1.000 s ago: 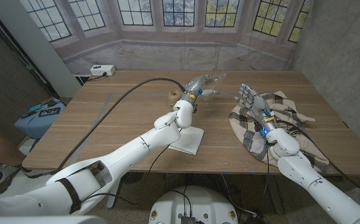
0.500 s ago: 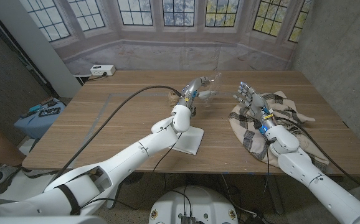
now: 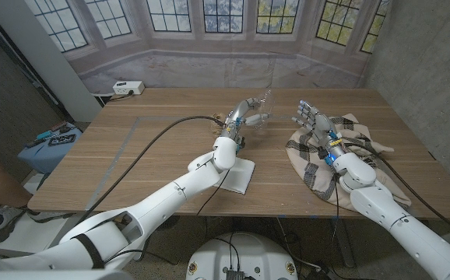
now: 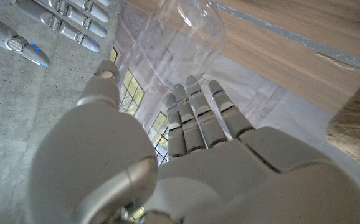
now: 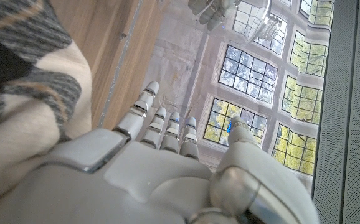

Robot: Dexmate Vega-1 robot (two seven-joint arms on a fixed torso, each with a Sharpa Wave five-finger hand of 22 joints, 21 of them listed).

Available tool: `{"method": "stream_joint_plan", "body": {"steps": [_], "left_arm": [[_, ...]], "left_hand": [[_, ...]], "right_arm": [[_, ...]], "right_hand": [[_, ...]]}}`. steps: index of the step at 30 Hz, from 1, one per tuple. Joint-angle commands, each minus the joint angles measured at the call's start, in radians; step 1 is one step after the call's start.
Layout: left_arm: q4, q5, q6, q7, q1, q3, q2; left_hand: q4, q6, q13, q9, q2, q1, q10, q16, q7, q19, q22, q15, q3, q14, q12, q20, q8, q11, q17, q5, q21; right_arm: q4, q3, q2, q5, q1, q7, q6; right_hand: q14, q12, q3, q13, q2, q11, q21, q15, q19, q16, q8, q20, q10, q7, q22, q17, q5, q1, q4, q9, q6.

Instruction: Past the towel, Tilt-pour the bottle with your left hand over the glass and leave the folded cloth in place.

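Left hand (image 3: 244, 113) gripping raised bottle (image 3: 265, 102)

a wooden table (image 3: 131, 148) is standing before a printed backdrop (image 3: 209, 66) that is showing a stone bay of leaded windows (image 3: 222, 15) with green foliage behind the panes. a grey concrete wall (image 3: 427, 70) is rising at the right, and a grey panel (image 3: 30, 54) is leaning at the left. a white power strip (image 3: 127, 88) is lying at the table's far left corner, and even light is falling across the tabletop.
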Motion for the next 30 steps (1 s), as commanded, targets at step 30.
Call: {"method": "stream_joint_plan", "body": {"steps": [30], "left_arm": [[0.112,-0.100,-0.058,-0.022,0.005,-0.017,-0.026]], "left_hand": [[0.030,0.148,0.007,0.003,0.098,-0.088,0.003,-0.015,0.031,-0.009,0.002,0.000,0.057,-0.001,0.001,-0.005,0.003,-0.004,0.004,0.004,-0.008]], "right_arm": [[0.007,-0.016,-0.004,0.005,0.014,0.017,-0.034]], "right_hand": [[0.010,0.003,0.000,0.002,0.003,-0.001,-0.003,-0.004,0.008,0.004,0.000,-0.001,0.008,0.002,0.005,0.003,0.005,0.012,0.000,-0.001,0.005]]}}
